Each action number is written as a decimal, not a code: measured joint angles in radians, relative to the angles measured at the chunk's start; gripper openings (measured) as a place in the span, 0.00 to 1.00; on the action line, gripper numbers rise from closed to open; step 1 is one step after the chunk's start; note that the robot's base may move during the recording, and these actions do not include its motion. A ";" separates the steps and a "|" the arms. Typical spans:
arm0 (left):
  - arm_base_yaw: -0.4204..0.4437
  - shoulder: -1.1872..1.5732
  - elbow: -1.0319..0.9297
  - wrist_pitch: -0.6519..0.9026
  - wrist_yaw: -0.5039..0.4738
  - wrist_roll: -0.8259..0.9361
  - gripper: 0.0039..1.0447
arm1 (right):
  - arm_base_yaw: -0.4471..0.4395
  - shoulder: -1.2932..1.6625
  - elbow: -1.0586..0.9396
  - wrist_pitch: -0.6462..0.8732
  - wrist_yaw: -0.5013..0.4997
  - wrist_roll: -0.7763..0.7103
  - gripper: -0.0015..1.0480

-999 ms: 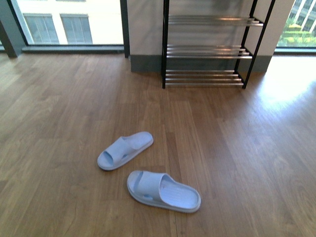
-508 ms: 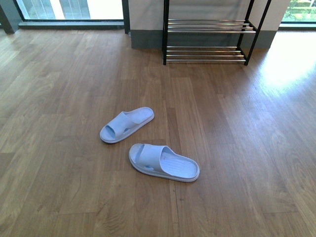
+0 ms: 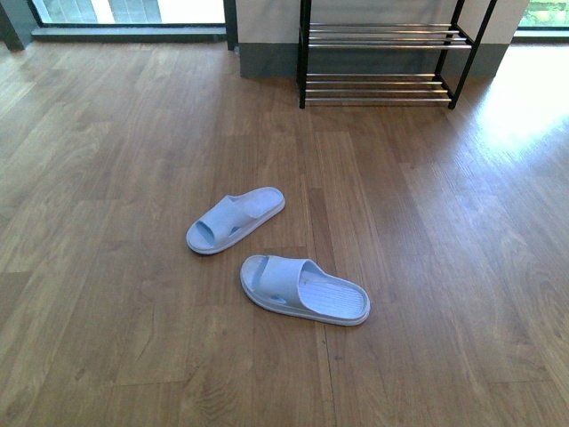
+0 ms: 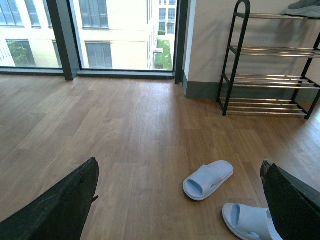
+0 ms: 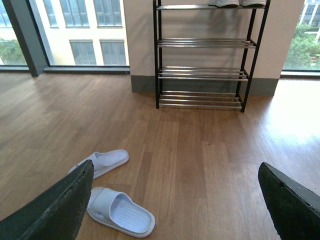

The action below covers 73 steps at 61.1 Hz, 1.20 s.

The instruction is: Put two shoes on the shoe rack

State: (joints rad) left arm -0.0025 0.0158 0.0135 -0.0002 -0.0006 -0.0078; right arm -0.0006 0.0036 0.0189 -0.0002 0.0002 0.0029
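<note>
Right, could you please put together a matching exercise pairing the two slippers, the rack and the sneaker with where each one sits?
Things:
1. nearer slipper
2. farther slipper
3. shoe rack
4. grey sneaker

Places:
A. against the wall
B. on the rack's top shelf
C. on the floor, closest to the robot
D. between the other slipper and the rack

Pairs: 1-C, 2-D, 3-A, 4-B

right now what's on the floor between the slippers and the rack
Nothing: in the front view the floor from the far slipper to the rack is bare; the right wrist view agrees.
</note>
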 joint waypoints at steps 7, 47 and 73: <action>0.000 0.000 0.000 0.000 0.000 0.000 0.91 | 0.000 0.000 0.000 0.000 0.000 0.000 0.91; 0.000 0.000 0.000 0.000 0.000 0.000 0.91 | 0.000 0.000 0.000 0.000 0.000 0.000 0.91; 0.000 0.000 0.000 0.000 0.000 0.000 0.91 | 0.000 0.000 0.000 0.000 0.000 0.000 0.91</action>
State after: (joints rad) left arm -0.0025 0.0158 0.0135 -0.0002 -0.0006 -0.0078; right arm -0.0006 0.0036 0.0189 -0.0002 0.0002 0.0029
